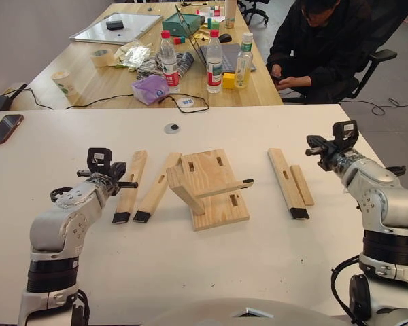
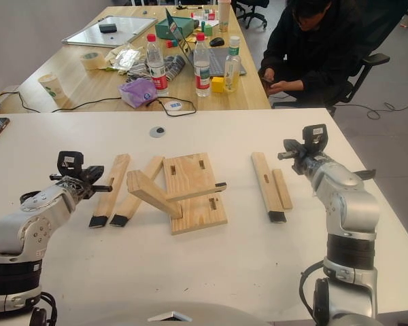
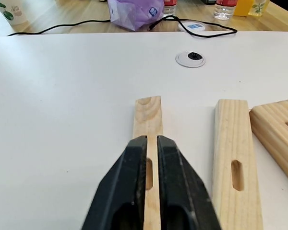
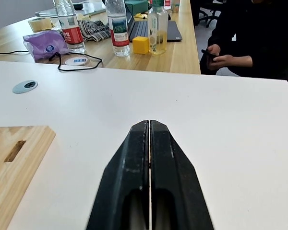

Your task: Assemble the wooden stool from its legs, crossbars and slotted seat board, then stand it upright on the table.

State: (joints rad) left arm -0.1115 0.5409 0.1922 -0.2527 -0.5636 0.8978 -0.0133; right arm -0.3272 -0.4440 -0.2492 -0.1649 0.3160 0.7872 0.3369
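Seat board (image 1: 209, 171) lies flat mid white table (image 1: 88, 272), slots up, skewed a bit. One leg (image 1: 185, 190) sits at its near-left corner, tilted; can't tell if it's seated in a slot. Thin crossbar (image 1: 224, 188) runs from that leg to the right over the board, dark tip pointing right. 3 other slots show open.

Just left of the board are 2 loose legs, outer leg (image 1: 130, 187) and inner leg (image 1: 156, 189). Both lie flat, side by side, long axes running away from the robot, far ends leaning right, black caps toward the robot. Right of the board and apart from it is the right leg (image 1: 287, 183): flat, far end leaning left, cap toward the robot. Short bar (image 1: 301, 185) lies just beside it on its right, parallel.

Left gripper (image 3: 147, 141) hovers over the outer leg near its slot, in line w/ its length. Jaws nearly closed, slim gap, nothing held. Right gripper (image 4: 149, 123) is over bare table right of the right leg, jaws pressed together, empty.

Behind, on the wooden table (image 1: 109, 88): 2 red-label bottles (image 1: 168, 58) w/ clear contents, green-cap bottle (image 1: 243, 60) w/ yellowish liquid, paper cup (image 1: 64, 83) w/ inside not visible. Phone (image 1: 3, 128) lies at the white table's left edge.
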